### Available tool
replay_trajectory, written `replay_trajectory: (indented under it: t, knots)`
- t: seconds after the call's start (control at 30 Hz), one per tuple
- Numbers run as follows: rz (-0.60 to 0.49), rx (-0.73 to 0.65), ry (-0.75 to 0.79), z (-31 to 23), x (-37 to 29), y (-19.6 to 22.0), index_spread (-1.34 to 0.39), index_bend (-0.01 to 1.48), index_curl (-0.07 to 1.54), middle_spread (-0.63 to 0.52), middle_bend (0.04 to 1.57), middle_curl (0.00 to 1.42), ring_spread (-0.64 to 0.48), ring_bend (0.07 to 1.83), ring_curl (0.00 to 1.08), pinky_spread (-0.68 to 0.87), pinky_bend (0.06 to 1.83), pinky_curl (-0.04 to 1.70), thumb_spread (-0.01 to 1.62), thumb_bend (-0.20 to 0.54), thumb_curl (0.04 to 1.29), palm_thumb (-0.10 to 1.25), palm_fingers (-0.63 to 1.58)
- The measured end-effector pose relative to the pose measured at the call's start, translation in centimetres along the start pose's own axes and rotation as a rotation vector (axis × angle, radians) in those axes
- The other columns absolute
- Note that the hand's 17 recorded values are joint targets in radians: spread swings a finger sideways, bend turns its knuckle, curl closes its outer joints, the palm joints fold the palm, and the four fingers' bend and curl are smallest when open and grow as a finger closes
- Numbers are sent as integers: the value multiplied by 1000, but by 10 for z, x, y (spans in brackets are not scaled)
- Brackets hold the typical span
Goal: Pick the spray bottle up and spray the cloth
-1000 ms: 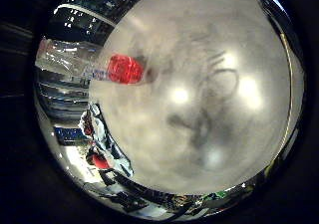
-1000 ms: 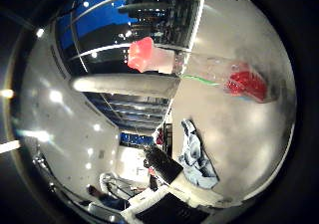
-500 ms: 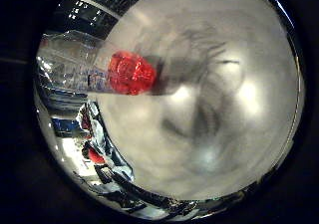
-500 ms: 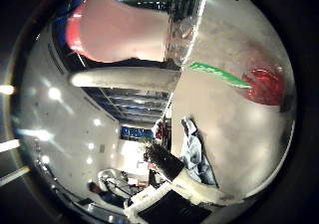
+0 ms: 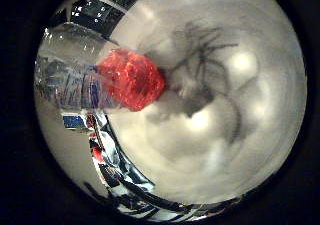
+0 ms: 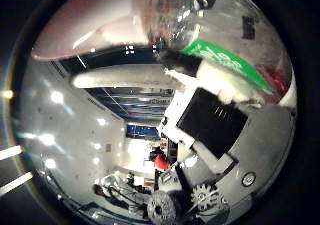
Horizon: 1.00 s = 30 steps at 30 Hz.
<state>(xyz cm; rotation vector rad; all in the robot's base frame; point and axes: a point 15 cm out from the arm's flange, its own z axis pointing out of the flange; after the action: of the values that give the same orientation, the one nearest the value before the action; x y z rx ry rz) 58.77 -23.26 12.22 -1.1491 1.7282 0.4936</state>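
The spray bottle (image 5: 75,70) is clear plastic with a bright red part (image 5: 130,80) and stands close to my palm over the grey table (image 5: 250,135) in the little finger side view. In the thumb side view its pink head (image 6: 90,25) and clear body with a green strip (image 6: 228,63) fill the area by the palm. My right hand (image 6: 205,120) shows there as white and black fingers curled in against the bottle. The cloth is partly in view at the table's edge in the little finger side view.
Finger shadows (image 5: 205,60) fall on the table beside the bottle. Beyond the table edge there are shelves and room clutter (image 5: 100,150), and a ceiling with lights (image 6: 60,115) in the thumb side view.
The bottle has grown much larger in both views as the palm came close to it. The fingers have curled into the thumb side view against the bottle, covering the cloth seen earlier.
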Motion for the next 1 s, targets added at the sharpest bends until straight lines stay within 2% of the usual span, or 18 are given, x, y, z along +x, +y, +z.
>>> replay_trajectory:
  t: [0.1,0.2,0.4,0.6,0.73,1.0]
  knots:
    - [0,-2,-2,1,-2,0,-374,884,668,-154,1117,725,-207,1219,596,-299,1092,610,949,16,384,955,1224]
    - [-5,1,-17,-5,-10,-1,-340,1010,766,-143,1243,769,-213,1311,647,-268,1193,710,941,31,443,1068,1154]
    - [-50,-14,-83,-28,-54,0,-288,1107,855,-128,1337,792,-219,1389,709,-217,1272,876,888,8,554,1139,1077]
    - [-131,-50,-74,-65,-100,7,-260,1123,895,-117,1391,784,-217,1412,758,-179,1238,1068,805,-9,656,1155,1045]
    - [-177,-155,28,-88,-105,33,-253,1119,910,-114,1406,775,-224,1411,776,-166,1193,1180,759,-17,704,1143,1048]
    - [-345,-312,442,-177,-155,71,-250,1103,931,-111,1411,760,-231,1392,801,-157,1110,1341,704,-17,769,1119,1057]
